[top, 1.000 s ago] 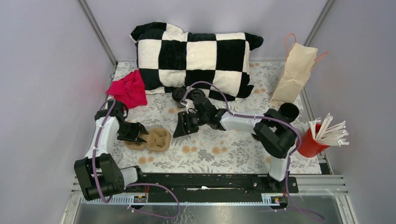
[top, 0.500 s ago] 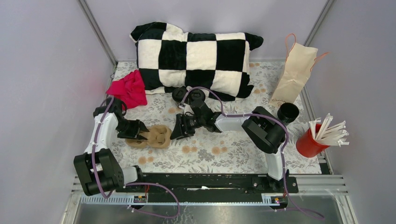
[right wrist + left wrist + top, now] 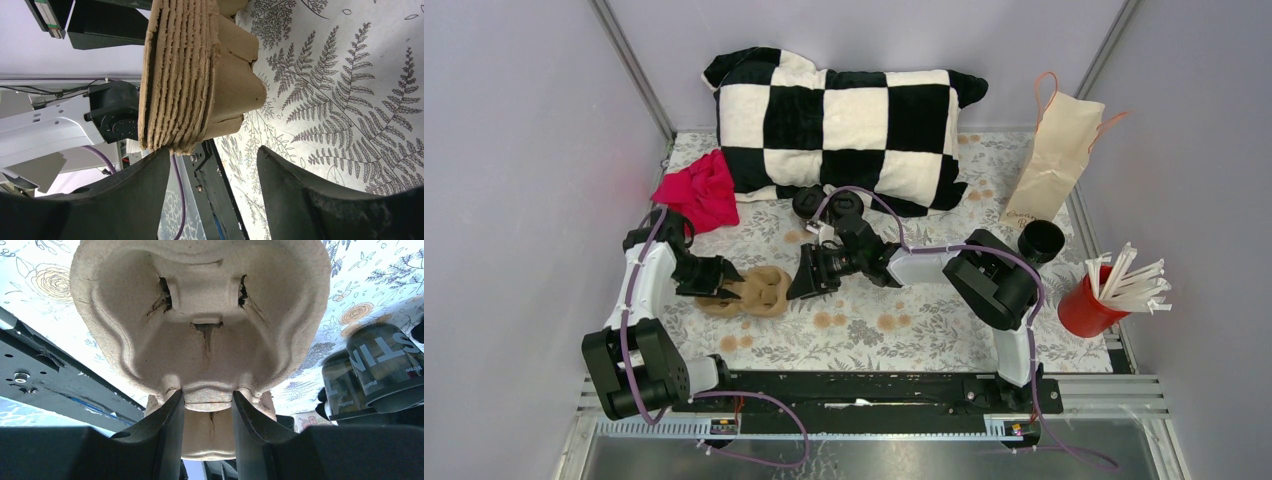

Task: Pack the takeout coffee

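Gently now: your left claw [image 3: 207, 407] pinches the middle of the pulp carrier stack [image 3: 200, 325], while your right claw [image 3: 215, 152] hangs spread and empty at its far edge, so I'd close it on a single layer only. The takeout coffee cups [image 3: 372, 367] stand on the worktop [image 3: 345, 270] just beyond the stack, so peel slowly without knocking them.

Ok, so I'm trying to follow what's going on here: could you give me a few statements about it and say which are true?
1. The left hand is pinching the middle of the brown pulp carrier. True.
2. The right hand is gripping something. False: its fingers are open with nothing between them.
3. The black cups sit in the carrier. False: its wells are empty; they are outside it, off to one side.
4. The red cup holds white straws. True.
5. The paper bag lies flat mid-table. False: it leans upright by the far right wall.
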You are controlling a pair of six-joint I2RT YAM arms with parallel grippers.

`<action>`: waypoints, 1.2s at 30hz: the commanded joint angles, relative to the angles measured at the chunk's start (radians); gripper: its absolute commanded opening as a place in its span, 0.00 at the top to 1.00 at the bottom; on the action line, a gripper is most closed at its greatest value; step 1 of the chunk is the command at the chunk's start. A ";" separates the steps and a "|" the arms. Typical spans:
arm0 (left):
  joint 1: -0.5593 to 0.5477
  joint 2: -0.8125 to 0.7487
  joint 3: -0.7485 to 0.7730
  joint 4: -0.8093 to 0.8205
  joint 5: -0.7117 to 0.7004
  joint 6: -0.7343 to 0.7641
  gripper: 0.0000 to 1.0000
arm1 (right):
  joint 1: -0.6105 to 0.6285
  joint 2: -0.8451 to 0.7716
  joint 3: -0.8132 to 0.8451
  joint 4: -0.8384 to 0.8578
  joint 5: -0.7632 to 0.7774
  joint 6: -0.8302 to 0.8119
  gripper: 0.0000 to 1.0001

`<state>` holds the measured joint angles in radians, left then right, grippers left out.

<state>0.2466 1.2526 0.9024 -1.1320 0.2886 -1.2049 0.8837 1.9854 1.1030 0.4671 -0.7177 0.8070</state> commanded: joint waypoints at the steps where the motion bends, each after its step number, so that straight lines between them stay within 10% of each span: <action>1: 0.004 0.000 0.035 0.002 0.054 -0.026 1.00 | 0.007 -0.056 -0.006 0.119 -0.053 0.012 0.29; 20: 0.016 0.002 0.034 0.010 0.071 -0.009 1.00 | 0.004 -0.058 -0.043 0.232 -0.073 0.052 0.13; 36: 0.020 -0.011 0.009 0.018 0.096 -0.010 1.00 | 0.002 -0.016 0.001 0.206 -0.083 0.059 0.36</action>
<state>0.2611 1.2545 0.9028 -1.1263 0.3340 -1.2018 0.8837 1.9823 1.0634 0.6407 -0.7803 0.8696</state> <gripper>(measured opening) 0.393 0.642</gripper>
